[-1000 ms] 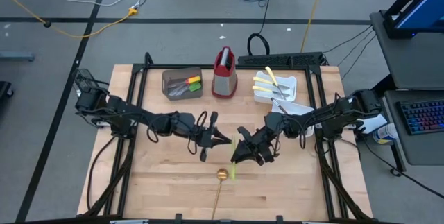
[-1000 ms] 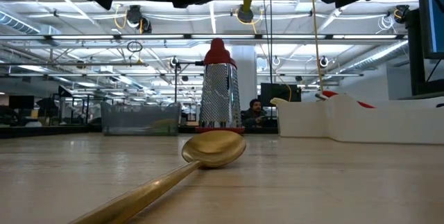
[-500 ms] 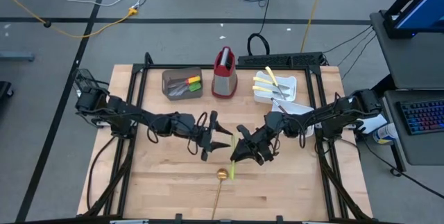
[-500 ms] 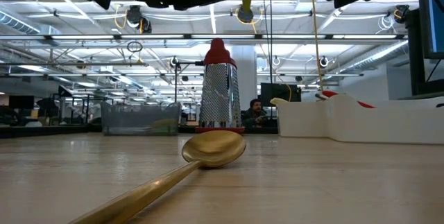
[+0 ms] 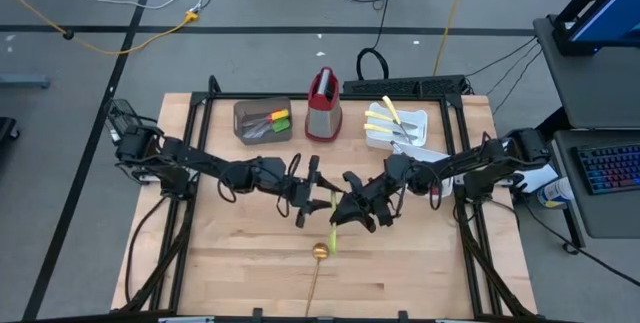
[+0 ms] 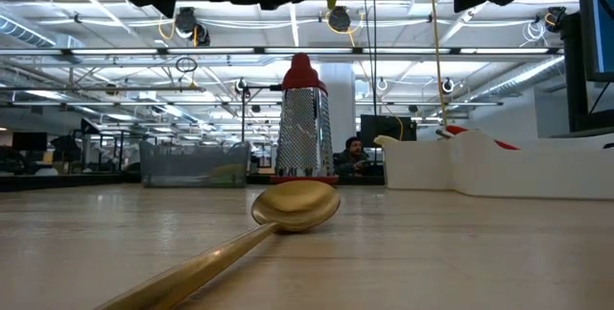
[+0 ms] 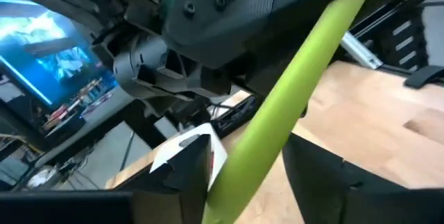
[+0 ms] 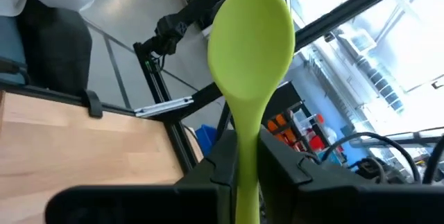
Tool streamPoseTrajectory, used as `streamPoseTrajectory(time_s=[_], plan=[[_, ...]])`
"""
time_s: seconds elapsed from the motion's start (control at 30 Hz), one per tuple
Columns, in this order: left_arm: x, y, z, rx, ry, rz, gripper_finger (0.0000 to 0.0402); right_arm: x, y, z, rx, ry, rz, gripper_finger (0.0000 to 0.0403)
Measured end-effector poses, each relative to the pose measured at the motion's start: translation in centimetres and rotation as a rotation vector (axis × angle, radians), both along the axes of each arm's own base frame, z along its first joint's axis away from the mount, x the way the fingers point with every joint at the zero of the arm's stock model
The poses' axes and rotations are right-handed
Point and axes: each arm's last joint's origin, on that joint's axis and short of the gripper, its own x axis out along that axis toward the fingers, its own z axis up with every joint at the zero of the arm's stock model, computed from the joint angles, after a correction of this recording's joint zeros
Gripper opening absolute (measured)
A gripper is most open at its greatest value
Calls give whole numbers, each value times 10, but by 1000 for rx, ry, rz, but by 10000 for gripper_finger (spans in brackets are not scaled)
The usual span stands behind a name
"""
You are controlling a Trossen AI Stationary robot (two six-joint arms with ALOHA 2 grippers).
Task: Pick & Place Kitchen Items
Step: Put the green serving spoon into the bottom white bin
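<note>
Two dark arms meeting above the table's centre. Right gripper (image 5: 345, 211) clenched on a green silicone spoon (image 8: 251, 57), held off the wood. Left gripper (image 5: 322, 201) at its nine o'clock, fingers spread either side of the same spoon's handle. Gold long-handled spoon (image 5: 319, 268) flat on the table at six o'clock. Red-and-steel grater (image 5: 322, 104) upright at twelve.
</note>
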Motion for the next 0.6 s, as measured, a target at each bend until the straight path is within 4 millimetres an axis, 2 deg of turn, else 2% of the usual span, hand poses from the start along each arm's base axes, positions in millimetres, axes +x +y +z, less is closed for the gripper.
streamPoseTrajectory(time_s=[0.2,0.37,0.47,0.6], plan=[[1,6,0,21,3,12,117,1,-6,0,18,11,-11,36],[1,5,-6,49,60,0,63,2,-8,-1,113,90,-13,36],[0,4,-9,49,98,37,59,2,-8,-2,188,150,-26,47],[-1,4,-13,68,144,190,54,3,-7,-5,282,230,-76,69]])
